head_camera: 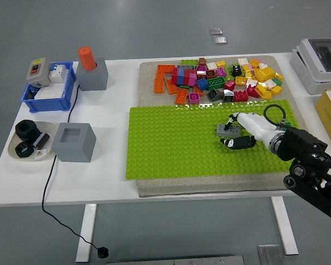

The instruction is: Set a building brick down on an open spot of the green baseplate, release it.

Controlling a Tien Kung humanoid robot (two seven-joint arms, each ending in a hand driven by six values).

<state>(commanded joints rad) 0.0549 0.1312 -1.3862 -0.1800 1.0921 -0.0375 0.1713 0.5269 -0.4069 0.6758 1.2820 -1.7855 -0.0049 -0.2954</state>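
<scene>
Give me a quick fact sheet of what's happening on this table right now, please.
Working hand: right hand, open beside grey brick
Brick position: on green baseplate, right part
Left arm: out of view
Spare bricks: colourful pile behind the baseplate
Left of table: grey block, blue bin, orange cylinder
Person: none visible

The green baseplate point(176, 143) looks like studded plastic with a glossy glare along its 12 o'clock edge, lying on a rough, matt beige mat point(154, 186); the grey brick point(227, 130) is matt plastic, the counter point(110, 182) smooth white
</scene>
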